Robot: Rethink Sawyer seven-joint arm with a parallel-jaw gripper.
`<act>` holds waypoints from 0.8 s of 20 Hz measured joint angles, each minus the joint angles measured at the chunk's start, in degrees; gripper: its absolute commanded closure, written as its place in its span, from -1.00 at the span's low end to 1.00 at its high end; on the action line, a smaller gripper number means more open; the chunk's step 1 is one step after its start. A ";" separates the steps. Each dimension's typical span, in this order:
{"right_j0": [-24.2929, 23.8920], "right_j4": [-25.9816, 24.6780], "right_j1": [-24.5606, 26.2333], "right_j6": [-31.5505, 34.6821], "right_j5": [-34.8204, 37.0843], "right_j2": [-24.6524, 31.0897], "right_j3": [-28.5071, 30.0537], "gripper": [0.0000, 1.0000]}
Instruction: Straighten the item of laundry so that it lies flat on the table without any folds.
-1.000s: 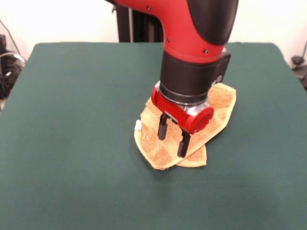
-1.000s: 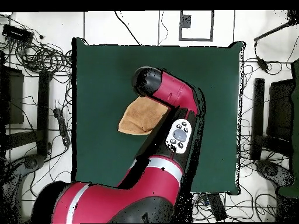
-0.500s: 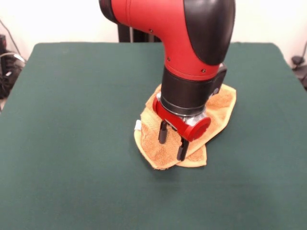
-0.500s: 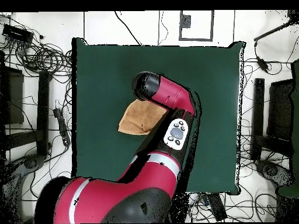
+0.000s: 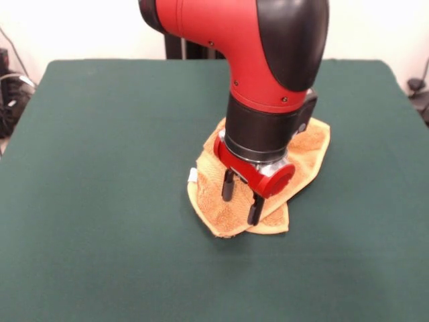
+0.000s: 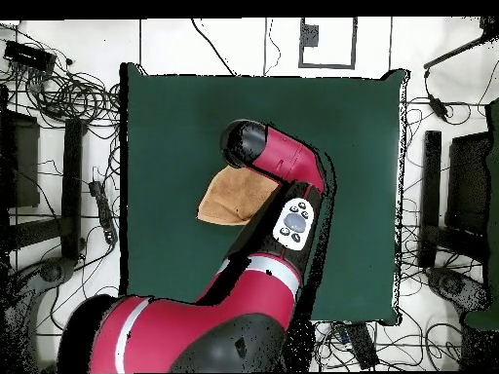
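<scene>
The step in hand looks like the approach for a grasp: the tool [image 5: 240, 199] hangs low over the towel [image 5: 305, 144], its two dark fingers [image 5: 228, 184] spread apart with nothing between them, their tips close above or just at the terry surface; whether they touch it cannot be told. The towel lies a little right of the middle of the tabletop [image 5: 100, 168], folded over itself, with a lower layer poking out at the near corner and a small white tag [image 5: 192, 176] at its left edge. In the overhead view the arm [image 6: 283, 161] covers part of the cloth [image 6: 229, 197], so only its one side shows. The task is far from done, since the layers are not yet opened. The next move, as I judge it, calls for pinching only the upper layer near an edge, lifting it slightly and drawing it away from the fold; catching both layers would merely drag the bundle. The tabletop is dark green, felt-like, otherwise bare and much larger than the towel. Around it, cables [image 6: 68, 93] sprawl on a pale floor, with dark equipment stands at both sides.
</scene>
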 measured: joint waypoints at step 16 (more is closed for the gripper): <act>0.00 0.00 2.15 0.01 3.07 -0.38 -2.01 -1.00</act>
